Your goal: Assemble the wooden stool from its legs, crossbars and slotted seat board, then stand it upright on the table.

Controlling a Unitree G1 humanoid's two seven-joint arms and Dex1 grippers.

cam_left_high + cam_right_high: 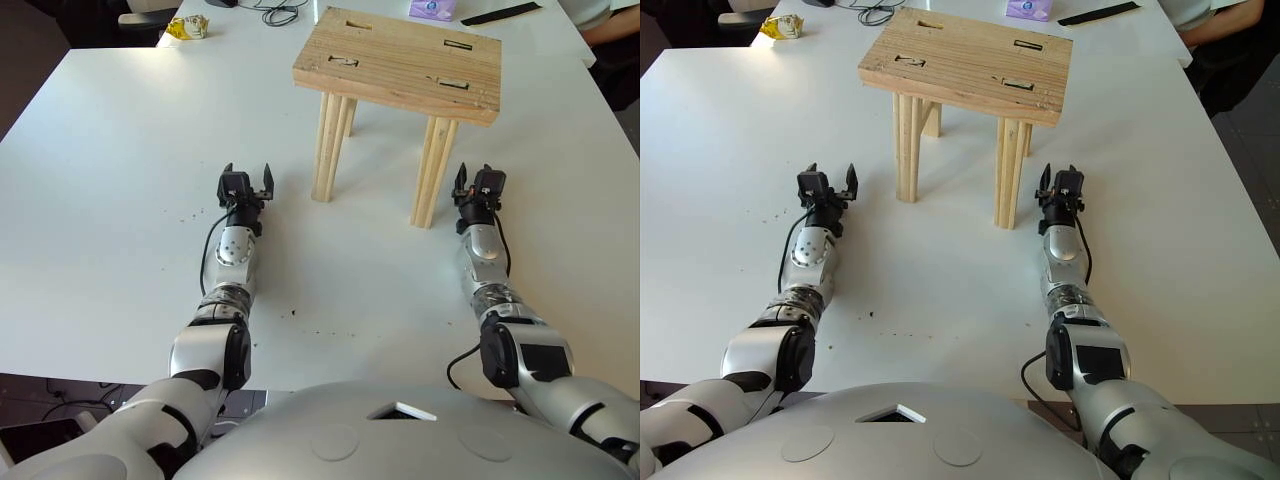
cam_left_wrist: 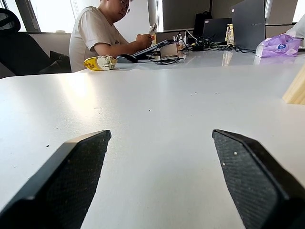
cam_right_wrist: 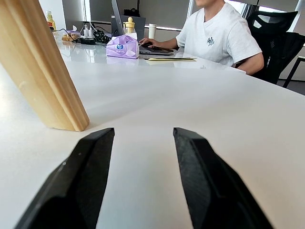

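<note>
— Where's the stool (image 1: pixel 400 65)?

— Upright on the table (image 1: pixel 120 150), all legs down, the slotted seat board on top. It stands ahead of the robot, between the two arms and a little beyond them.

— And the arms?

— Both forearms stretch forward, low over the tabletop, wrists straight, fingers pointing away from the robot. The left gripper (image 1: pixel 248 172) sits off to the left of the stool's near left leg (image 1: pixel 328 150), clearly apart from it. The right gripper (image 1: pixel 474 178) is just beside the near right leg (image 1: pixel 433 170), on its outer side, not touching.

— Jaws?

— Left spread wide, nothing between the fingers but bare table. Right parted too — a narrower gap — and holding nothing; the leg's foot stands off to one side of the gap, ahead of the fingertips.

— Anything else on the table?

— A yellow packet (image 1: pixel 187 27) and a purple pack (image 1: pixel 432 10) at the far edge, well behind the stool.
</note>
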